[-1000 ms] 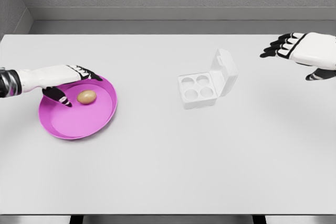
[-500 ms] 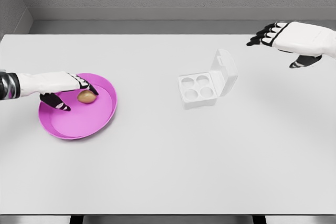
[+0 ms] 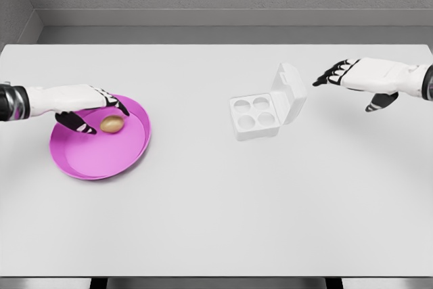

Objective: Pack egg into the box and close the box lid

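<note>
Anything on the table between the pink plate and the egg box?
No. Head view shows bare table between the pink plate and the egg box.

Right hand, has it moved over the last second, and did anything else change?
The right hand came down and leftward toward the open egg box, fingers still spread. The left hand stayed around the egg in the pink plate, without lifting it. Egg, plate and box did not move.

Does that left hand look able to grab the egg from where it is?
Probably yes. The left hand is open right beside the egg in the pink plate, and nothing lies between them.
</note>
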Robot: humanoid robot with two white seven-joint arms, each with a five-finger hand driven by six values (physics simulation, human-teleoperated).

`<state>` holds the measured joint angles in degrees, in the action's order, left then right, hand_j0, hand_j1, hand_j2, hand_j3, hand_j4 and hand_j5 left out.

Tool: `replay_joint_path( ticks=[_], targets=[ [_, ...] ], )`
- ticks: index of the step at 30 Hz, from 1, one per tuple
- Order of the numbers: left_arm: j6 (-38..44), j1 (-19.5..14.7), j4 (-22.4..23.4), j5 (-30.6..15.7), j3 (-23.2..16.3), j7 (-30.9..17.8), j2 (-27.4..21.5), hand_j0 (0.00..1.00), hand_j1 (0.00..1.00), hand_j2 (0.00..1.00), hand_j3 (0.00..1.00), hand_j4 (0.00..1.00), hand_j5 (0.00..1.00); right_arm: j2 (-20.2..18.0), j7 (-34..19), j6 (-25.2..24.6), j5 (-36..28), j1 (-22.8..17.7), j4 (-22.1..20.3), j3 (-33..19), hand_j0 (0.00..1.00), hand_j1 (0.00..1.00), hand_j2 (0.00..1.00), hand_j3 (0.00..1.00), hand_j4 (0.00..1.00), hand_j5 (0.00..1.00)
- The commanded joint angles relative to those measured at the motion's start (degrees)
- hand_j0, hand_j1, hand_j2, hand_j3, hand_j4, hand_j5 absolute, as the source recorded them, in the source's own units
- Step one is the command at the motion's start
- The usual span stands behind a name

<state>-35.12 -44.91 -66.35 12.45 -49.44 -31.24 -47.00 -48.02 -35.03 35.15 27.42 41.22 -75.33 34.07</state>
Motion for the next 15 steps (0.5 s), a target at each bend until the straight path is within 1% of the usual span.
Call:
replay_joint_path(
  ticks=[1, 3, 4, 7, 8, 15],
  targets=[
    [0.1, 0.0, 0.2, -0.2, 0.1, 0.0, 1.2, 0.80, 0.80, 0.80, 0.80, 0.80, 0.80, 0.2, 0.0, -0.2, -0.1, 0.0, 0.6, 0.1, 1.00, 1.00, 1.00, 1.00, 1.00, 1.00],
    [0.1, 0.0, 0.3, 0.1, 0.1, -0.1, 1.6, 0.79, 0.79, 0.79, 0.79, 0.79, 0.79, 0.5, 0.0, -0.2, 0.0, 0.3, 1.5, 0.5, 1.00, 1.00, 1.00, 1.00, 1.00, 1.00],
    [0.1, 0.0, 0.3, 0.2, 0.1, -0.1, 1.8, 0.77, 0.77, 0.77, 0.77, 0.77, 0.77, 0.9, 0.0, -0.2, 0.0, 0.6, 2.0, 0.6, 1.00, 1.00, 1.00, 1.00, 1.00, 1.00],
    [0.1, 0.1, 0.4, 0.5, -0.4, -0.2, 1.9, 0.73, 0.73, 0.73, 0.73, 0.73, 0.73, 1.9, 0.0, -0.2, 0.4, 1.6, 3.3, 1.5, 1.00, 1.00, 1.00, 1.00, 1.00, 1.00],
    [0.1, 0.1, 0.4, 0.5, -0.4, -0.2, 1.9, 0.73, 0.73, 0.73, 0.73, 0.73, 0.73, 2.1, 0.0, -0.2, 0.4, 1.7, 4.0, 1.5, 1.00, 1.00, 1.00, 1.00, 1.00, 1.00],
    [0.1, 0.3, 0.3, 0.5, -0.4, -0.2, 1.8, 0.73, 0.73, 0.73, 0.73, 0.73, 0.73, 2.5, 0.0, -0.2, 0.4, 2.1, 4.8, 2.0, 1.00, 1.00, 1.00, 1.00, 1.00, 1.00]
  ],
)
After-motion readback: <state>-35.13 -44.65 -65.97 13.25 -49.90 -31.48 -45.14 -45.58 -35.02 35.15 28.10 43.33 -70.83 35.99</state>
